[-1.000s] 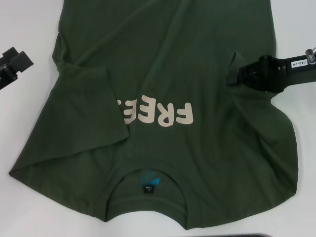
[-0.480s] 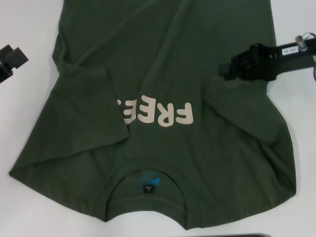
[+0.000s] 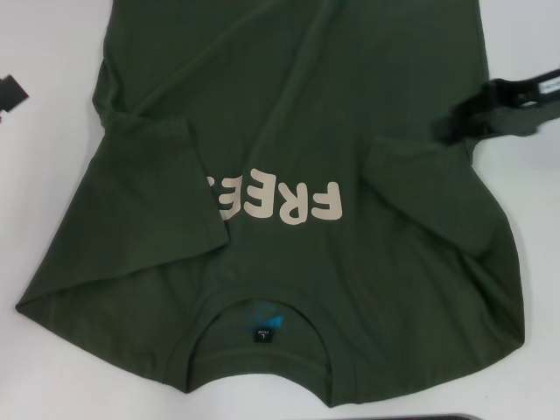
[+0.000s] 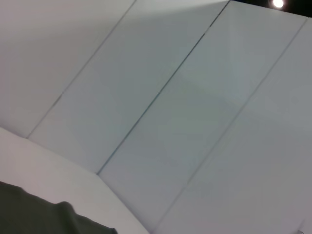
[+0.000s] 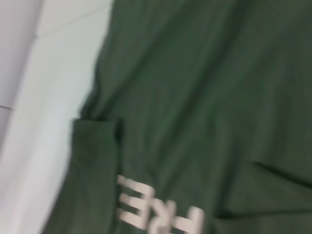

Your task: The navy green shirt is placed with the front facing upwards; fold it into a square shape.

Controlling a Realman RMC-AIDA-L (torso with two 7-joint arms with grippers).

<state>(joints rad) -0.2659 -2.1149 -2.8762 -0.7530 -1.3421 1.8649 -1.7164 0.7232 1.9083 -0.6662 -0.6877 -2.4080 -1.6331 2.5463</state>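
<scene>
Dark olive-green cotton T-shirt (image 3: pixel 297 114) | cream block "FREE" lettering (image 3: pixel 280 203) | small dark neck label (image 3: pixel 263 334), blue print | white table (image 3: pixel 44 367)

A: Navy green shirt (image 3: pixel 289 131)? Where vs the right gripper (image 3: pixel 455 122)?
B: Spread flat, front up, just beside and below it; left gripper (image 3: pixel 10 91) sits apart off the other edge.
A: Sleeves?
B: Both folded in over the body, one covering part of the cream "FREE". Collar w/ dark label nearest the robot.
</scene>
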